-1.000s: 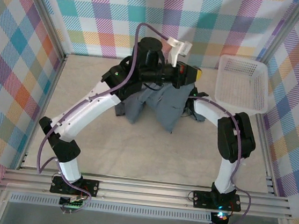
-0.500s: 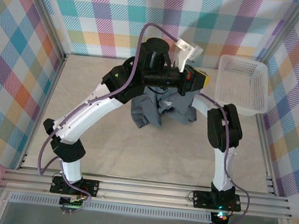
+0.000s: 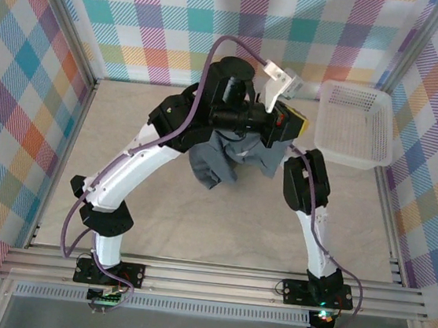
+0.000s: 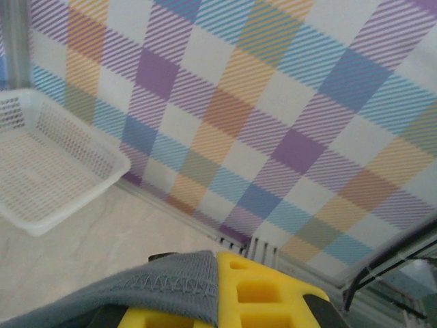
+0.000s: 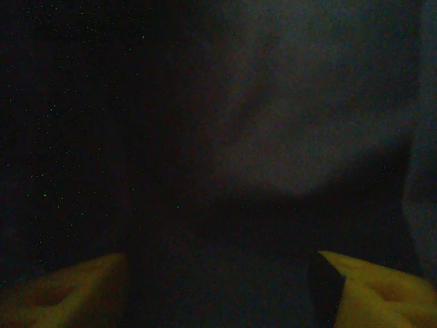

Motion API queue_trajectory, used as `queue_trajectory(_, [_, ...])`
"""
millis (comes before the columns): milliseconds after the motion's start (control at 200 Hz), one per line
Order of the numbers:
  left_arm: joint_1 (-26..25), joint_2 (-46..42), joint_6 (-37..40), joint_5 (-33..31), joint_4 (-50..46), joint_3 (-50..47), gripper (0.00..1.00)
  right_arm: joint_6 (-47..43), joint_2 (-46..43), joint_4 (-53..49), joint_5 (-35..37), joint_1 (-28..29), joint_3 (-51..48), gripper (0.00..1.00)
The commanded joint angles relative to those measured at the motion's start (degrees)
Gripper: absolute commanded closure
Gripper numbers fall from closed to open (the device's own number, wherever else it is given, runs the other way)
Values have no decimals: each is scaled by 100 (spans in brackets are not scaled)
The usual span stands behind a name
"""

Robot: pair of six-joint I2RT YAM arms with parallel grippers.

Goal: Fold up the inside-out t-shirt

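The left gripper (image 3: 289, 124) was clamped on a hem of the inside-out t-shirt (image 3: 218, 158), which hung bunched over the back middle of the surface (image 3: 128, 130); the right gripper (image 5: 218, 290) stood wide with dark cloth close before it, and should, in my judgement, take a second hem corner before any spreading

T-shirt (image 3: 211, 167): soft matt grey cloth, hem stitched. Basket (image 3: 356, 124): white perforated plastic. Frame rails (image 3: 214, 278): bare metal
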Motion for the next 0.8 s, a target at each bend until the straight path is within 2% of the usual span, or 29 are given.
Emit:
queue_trajectory(0, [-466, -755, 673, 201, 664, 385, 100, -472, 678, -1086, 796, 205, -276, 40])
queue_trajectory(65, [-461, -886, 957, -426, 399, 310, 100, -570, 569, -980, 636, 206, -591, 58])
queue_trajectory(155, [-351, -1005, 1222, -1679, 50, 137, 100, -737, 146, -738, 298, 197, -1028, 92])
queue_trajectory(190, [-187, -995, 1215, -2146, -115, 85, 100, -797, -125, -637, 118, 197, -1205, 100])
queue_trajectory(275, [599, -918, 890, -2871, -523, -131, 100, -886, -1034, -258, -447, 189, -1778, 100])
queue_trajectory(365, [1860, -1031, 317, -2938, -535, -1055, 100, -951, -2283, 344, -1420, 158, -2657, 100])
queue_trajectory(455, [3133, -1284, -218, -2377, 113, -2644, 100, -807, -3438, 741, -2148, 80, -3292, 100])
queue_trajectory(540, [4013, -1329, -715, -1677, 842, -4079, 100, -378, -4409, 1111, -2625, -93, -3579, 100])
queue_trajectory(610, [4397, -1264, -951, -1112, 1526, -5210, 100, -48, -5033, 1507, -2862, -259, -3662, 100])
queue_trajectory(730, [4429, -1148, -1125, -647, 2217, -6653, 100, 521, -5490, 1803, -2762, -663, -3331, 100])
queue_trajectory(795, [4429, -1185, -1336, -663, 2511, -7297, 100, 836, -5582, 2033, -2791, -926, -3180, 100])
